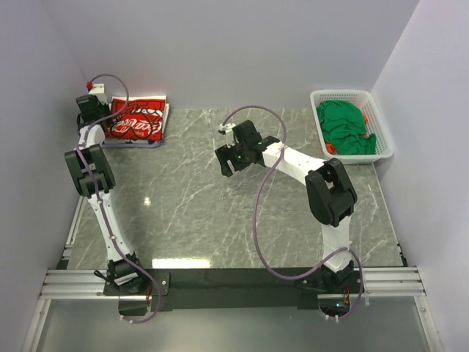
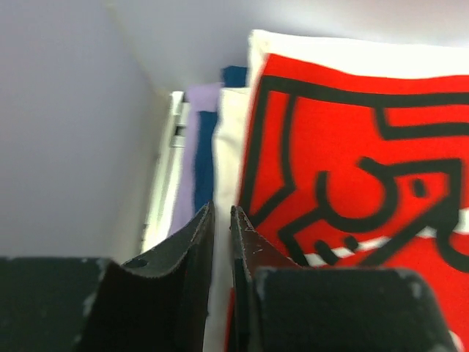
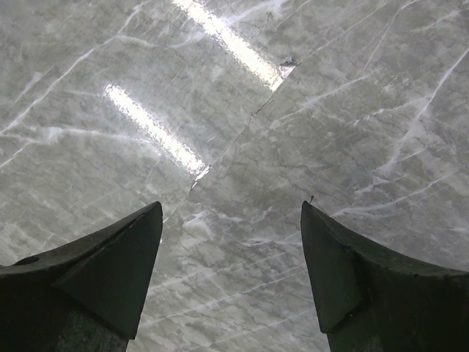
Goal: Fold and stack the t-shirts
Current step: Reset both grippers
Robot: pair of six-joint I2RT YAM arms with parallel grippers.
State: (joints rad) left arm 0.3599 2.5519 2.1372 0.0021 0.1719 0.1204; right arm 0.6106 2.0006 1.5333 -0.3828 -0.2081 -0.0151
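Next, green tees [image 1: 341, 125] lie far-right of R gripper [image 3: 231, 207], jaws wide, nearer arm; L gripper [image 2: 222, 210] narrow by printed tee [image 2: 352, 183], hold unclear.

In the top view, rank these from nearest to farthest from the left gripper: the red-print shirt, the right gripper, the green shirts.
1. red-print shirt: far left corner, right beside the left gripper.
2. right gripper: mid-table, over bare marble.
3. green shirts: far right corner, lying in the white basket.
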